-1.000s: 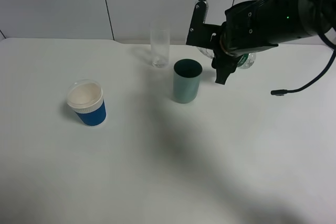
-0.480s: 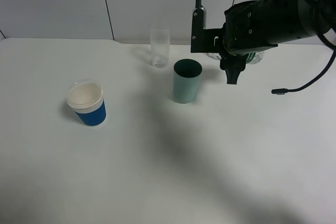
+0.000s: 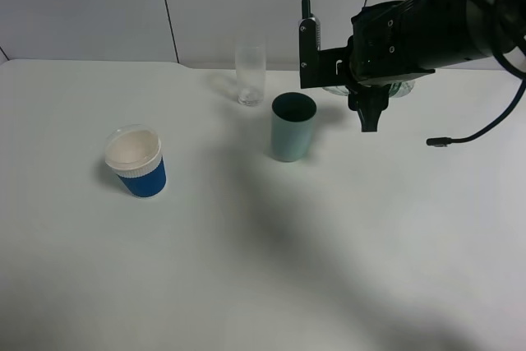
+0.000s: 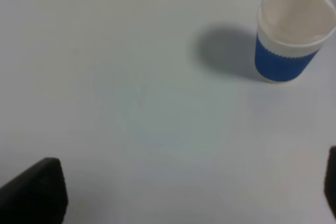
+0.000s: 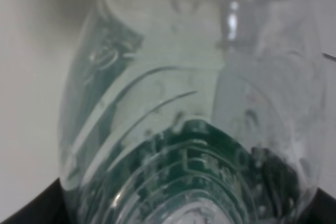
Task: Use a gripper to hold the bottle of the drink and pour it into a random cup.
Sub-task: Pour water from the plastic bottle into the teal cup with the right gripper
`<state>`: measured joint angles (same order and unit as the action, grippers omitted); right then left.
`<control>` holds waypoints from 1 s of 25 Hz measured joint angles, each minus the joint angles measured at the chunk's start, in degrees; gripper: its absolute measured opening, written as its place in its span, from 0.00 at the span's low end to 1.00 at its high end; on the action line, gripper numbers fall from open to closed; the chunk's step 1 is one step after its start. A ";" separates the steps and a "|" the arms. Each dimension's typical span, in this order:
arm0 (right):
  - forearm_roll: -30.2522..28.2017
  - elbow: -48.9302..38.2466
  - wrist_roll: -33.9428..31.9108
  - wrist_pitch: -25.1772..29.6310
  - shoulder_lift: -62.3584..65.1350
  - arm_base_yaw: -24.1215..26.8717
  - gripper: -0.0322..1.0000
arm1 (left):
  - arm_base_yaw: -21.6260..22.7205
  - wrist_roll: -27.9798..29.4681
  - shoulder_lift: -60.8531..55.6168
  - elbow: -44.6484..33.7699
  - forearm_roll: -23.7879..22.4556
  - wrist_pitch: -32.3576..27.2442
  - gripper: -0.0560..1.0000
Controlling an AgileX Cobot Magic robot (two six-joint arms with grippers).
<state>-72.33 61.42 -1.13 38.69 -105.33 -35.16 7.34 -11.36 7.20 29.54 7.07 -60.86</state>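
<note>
My right gripper [image 3: 366, 94] hangs above the table just right of the teal-green cup [image 3: 292, 127] and is shut on the bottle of the drink. In the exterior view only clear slivers of the bottle [image 3: 400, 88] show behind the black hand. In the right wrist view the bottle [image 5: 194, 129], clear with a dark green label, fills the frame between the dark fingers [image 5: 37, 211]. The cup stands upright with its mouth open; whether anything is in it cannot be told. My left gripper [image 4: 184, 192] is open and empty over bare table.
A tall clear glass [image 3: 251, 76] stands behind and left of the teal cup. A blue cup with a white rim [image 3: 136, 160] stands at the left and also shows in the left wrist view [image 4: 294, 38]. A black cable end [image 3: 437, 143] dangles right of the hand.
My right gripper has rolled with the bottle and shifted a little to the right, away from the teal cup. The cups and the glass have not moved.
</note>
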 joint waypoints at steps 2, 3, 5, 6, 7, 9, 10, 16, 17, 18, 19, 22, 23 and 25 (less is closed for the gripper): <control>-0.06 0.00 1.13 0.10 0.00 0.00 0.58 | 0.00 0.00 0.00 0.00 0.00 0.00 0.99; -0.06 0.00 1.47 0.15 0.00 0.00 0.58 | 0.00 0.00 0.00 0.00 0.00 0.00 0.99; -0.06 0.00 2.52 0.22 0.00 0.00 0.58 | 0.00 0.00 0.00 0.00 0.00 0.00 0.99; -0.06 0.00 3.06 0.27 0.00 0.00 0.58 | 0.00 0.00 0.00 0.00 0.00 0.00 0.99; -0.06 0.00 3.69 0.35 0.00 0.00 0.58 | 0.00 0.00 0.00 0.00 0.00 0.00 0.99; -0.10 0.00 4.63 0.55 0.00 0.00 0.58 | 0.00 0.00 0.00 0.00 0.00 0.00 0.99; -0.10 0.00 5.27 0.61 0.00 0.00 0.58 | 0.00 0.00 0.00 0.00 0.00 0.00 0.99; -0.10 0.00 9.23 1.23 0.00 0.00 0.58 | 0.00 0.00 0.00 0.00 0.00 0.00 0.99; -0.10 0.00 10.01 1.23 0.00 0.00 0.58 | 0.00 0.00 0.00 0.00 0.00 0.00 0.99; -0.10 0.00 10.44 1.23 0.00 0.00 0.58 | 0.00 0.00 0.00 0.00 0.00 0.00 0.99; -0.10 0.00 10.73 1.23 0.00 0.00 0.58 | 0.00 0.00 0.00 0.00 0.00 0.00 0.99; -0.10 0.00 11.62 1.27 0.00 0.00 0.58 | 0.00 0.00 0.00 0.00 0.00 0.00 0.99; -0.10 0.00 11.71 1.29 0.00 0.00 0.58 | 0.00 0.00 0.00 0.00 0.00 0.00 0.99; -0.10 0.00 12.06 1.48 0.00 0.00 0.58 | 0.00 0.00 0.00 0.00 0.00 0.00 0.99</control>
<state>-72.43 61.42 10.93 40.17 -105.33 -35.16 7.34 -11.36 7.20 29.54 7.07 -60.86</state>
